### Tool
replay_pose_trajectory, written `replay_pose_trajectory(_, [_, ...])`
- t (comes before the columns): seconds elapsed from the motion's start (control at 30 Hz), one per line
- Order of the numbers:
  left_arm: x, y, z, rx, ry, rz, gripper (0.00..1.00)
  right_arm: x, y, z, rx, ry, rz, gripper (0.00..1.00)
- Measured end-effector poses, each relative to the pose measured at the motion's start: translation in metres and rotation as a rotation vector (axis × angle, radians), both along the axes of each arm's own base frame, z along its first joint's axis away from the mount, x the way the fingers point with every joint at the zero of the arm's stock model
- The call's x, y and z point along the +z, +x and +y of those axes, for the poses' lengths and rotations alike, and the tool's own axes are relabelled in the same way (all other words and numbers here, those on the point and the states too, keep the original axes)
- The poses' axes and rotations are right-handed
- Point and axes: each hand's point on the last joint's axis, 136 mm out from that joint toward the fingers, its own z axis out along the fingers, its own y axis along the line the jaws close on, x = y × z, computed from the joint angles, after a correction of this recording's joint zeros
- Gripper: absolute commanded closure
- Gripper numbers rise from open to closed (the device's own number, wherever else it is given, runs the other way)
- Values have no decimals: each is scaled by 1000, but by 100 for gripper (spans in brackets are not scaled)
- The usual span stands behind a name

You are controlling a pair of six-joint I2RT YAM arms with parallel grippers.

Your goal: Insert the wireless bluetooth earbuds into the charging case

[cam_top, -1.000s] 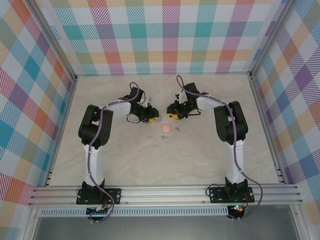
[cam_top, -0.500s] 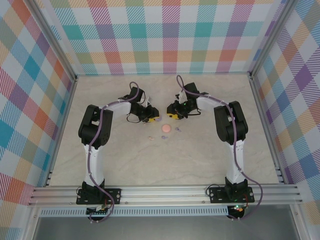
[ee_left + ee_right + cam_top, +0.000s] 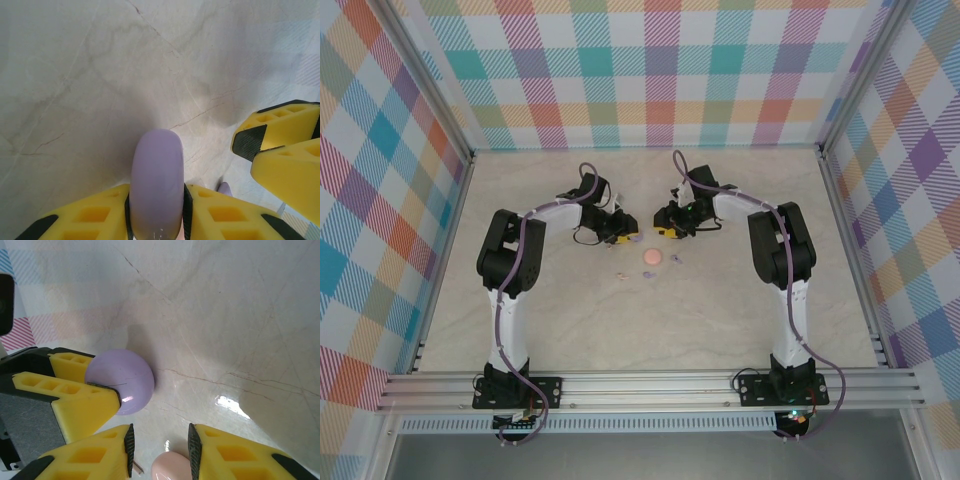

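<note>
In the top view, two tiny earbuds [image 3: 649,274] are lying loose on the marble table [image 3: 720,320] just below centre frame, nearest the arm bases. Slightly higher, a pink disc [image 3: 651,257] is resting flat, with a third earbud [image 3: 675,258] just to its right. Above these, the left gripper [image 3: 157,194] is clamping a lavender disc [image 3: 157,165] on edge between its yellow fingers. The right gripper [image 3: 161,437] is facing it from close by, its jaws standing apart with the pink disc showing between them.
</note>
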Motion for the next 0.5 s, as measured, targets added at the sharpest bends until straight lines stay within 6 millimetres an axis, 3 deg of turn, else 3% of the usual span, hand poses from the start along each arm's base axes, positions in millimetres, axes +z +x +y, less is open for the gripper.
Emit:
replay_pose_trajectory(0.13, [2, 1, 0, -8, 1, -7, 85, 0, 0, 0, 6, 0, -7, 65])
replay_pose_trajectory(0.3, [13, 0, -3, -21, -25, -22, 86, 9, 0, -3, 20, 23, -32, 63])
replay_pose_trajectory(0.4, [40, -1, -9, -49, -77, -67, 86, 33, -1, -10, 35, 58, -81, 59])
replay_pose_trajectory(0.5, [84, -2, -17, -99, -156, -168, 86, 75, 0, -16, 61, 114, -181, 58])
